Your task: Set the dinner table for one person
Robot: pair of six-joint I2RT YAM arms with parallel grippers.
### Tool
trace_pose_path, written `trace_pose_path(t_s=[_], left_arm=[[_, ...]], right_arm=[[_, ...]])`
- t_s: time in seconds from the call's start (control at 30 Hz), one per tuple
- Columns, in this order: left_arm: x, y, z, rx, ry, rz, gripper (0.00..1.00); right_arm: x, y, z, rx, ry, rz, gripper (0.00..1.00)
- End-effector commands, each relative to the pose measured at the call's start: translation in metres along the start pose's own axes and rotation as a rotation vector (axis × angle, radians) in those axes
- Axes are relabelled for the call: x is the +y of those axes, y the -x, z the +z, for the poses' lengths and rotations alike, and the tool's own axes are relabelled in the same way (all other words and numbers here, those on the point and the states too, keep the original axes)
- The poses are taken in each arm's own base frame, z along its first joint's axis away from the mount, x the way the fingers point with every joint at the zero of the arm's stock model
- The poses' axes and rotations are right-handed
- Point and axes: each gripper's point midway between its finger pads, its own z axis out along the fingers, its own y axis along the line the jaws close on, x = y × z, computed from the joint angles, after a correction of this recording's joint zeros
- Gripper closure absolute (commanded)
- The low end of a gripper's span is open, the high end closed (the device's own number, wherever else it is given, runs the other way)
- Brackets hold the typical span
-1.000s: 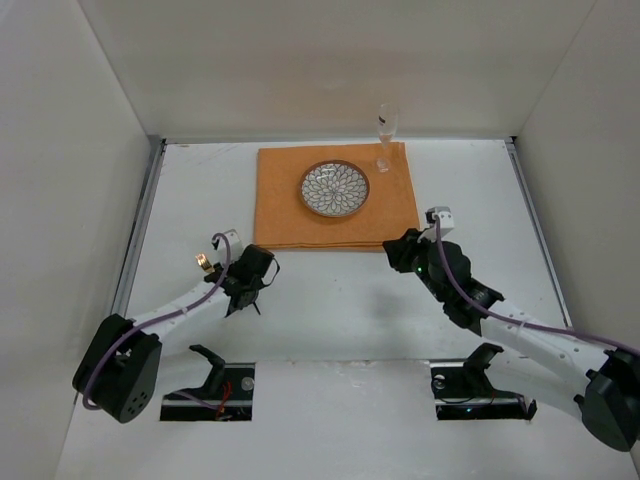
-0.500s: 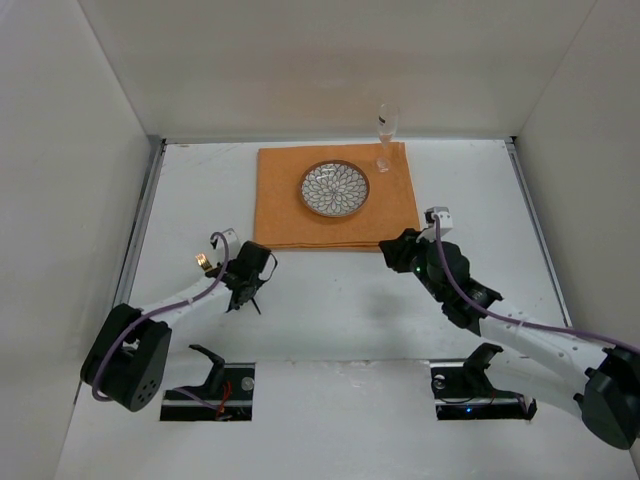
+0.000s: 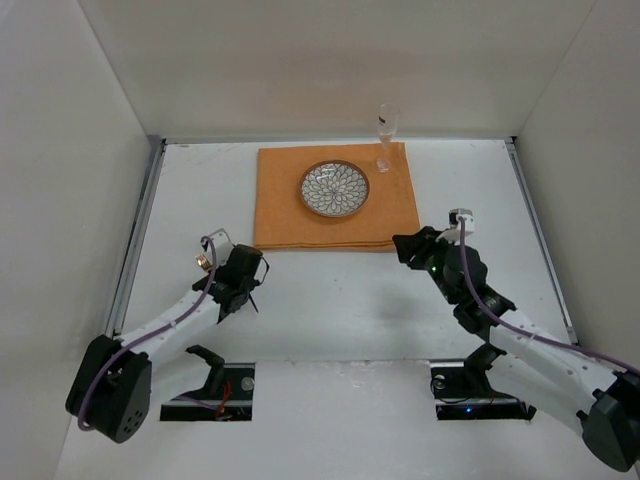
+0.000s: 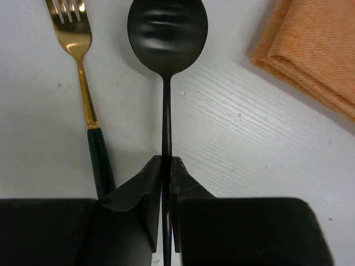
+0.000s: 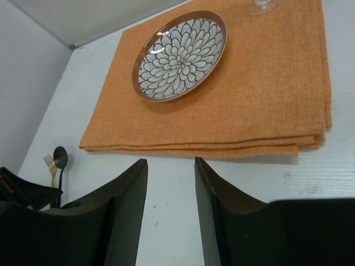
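On the white dinner table (image 3: 330,310) lies an orange placemat (image 3: 300,210) with a patterned plate (image 3: 335,188) and a clear glass (image 3: 386,135) at its far right corner. Left of the mat, a black spoon (image 4: 167,33) and a gold fork with a dark green handle (image 4: 83,94) lie side by side. My left gripper (image 4: 166,162) is shut on the spoon's thin handle, low over the table (image 3: 238,285). Near the mat's front right corner, my right gripper (image 5: 171,162) (image 3: 408,245) is open and holds nothing.
White walls close in the table on the left, right and far side. A metal rail (image 3: 140,220) runs along the left edge. The right wrist view shows the plate (image 5: 180,54), the mat's folded front edge (image 5: 222,149) and the distant spoon (image 5: 60,158) and fork (image 5: 51,163).
My left gripper has closed onto the spoon handle. My right gripper has opened wider and shifted right along the mat's front edge.
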Motion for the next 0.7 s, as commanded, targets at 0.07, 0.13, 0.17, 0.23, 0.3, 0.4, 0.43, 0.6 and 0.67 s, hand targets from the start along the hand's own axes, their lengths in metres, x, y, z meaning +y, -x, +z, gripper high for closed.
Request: trace_pose_path(t_s=[0.07, 0.13, 0.17, 0.23, 0.3, 0.4, 0.43, 0.6, 0.67], left_arm=[[-0.042, 0.052, -0.044, -0.127, -0.132, 0.038, 1.0], [-0.068, 0.064, -0.062, -0.158, -0.207, 0.06, 1.0], [-0.084, 0.068, -0.07, -0.164, -0.248, 0.067, 1.0], [-0.12, 0.07, -0.084, -0.162, -0.333, 0.088, 1.0], [-0.161, 0.068, -0.095, -0.16, -0.42, 0.125, 1.0], [-0.222, 0.066, -0.106, -0.155, -0.534, 0.167, 1.0], [-0.242, 0.067, -0.109, -0.156, -0.568, 0.174, 1.0], [-0.328, 0.069, -0.112, -0.144, -0.686, 0.184, 1.0], [-0.354, 0.068, -0.114, -0.136, -0.723, 0.195, 1.0]], right_arm=[[-0.011, 0.011, 0.001, -0.056, -0.029, 0.061, 0.53], [-0.02, 0.012, 0.001, -0.07, -0.059, 0.101, 0.51], [-0.025, 0.012, 0.001, -0.075, -0.072, 0.114, 0.5], [-0.036, 0.014, 0.001, -0.088, -0.103, 0.135, 0.46], [-0.048, 0.016, 0.001, -0.101, -0.136, 0.149, 0.46], [-0.059, 0.018, 0.0, -0.113, -0.165, 0.165, 0.45], [-0.061, 0.018, 0.0, -0.116, -0.168, 0.169, 0.45], [-0.068, 0.019, -0.001, -0.129, -0.189, 0.177, 0.45], [-0.067, 0.019, -0.001, -0.127, -0.187, 0.182, 0.45]])
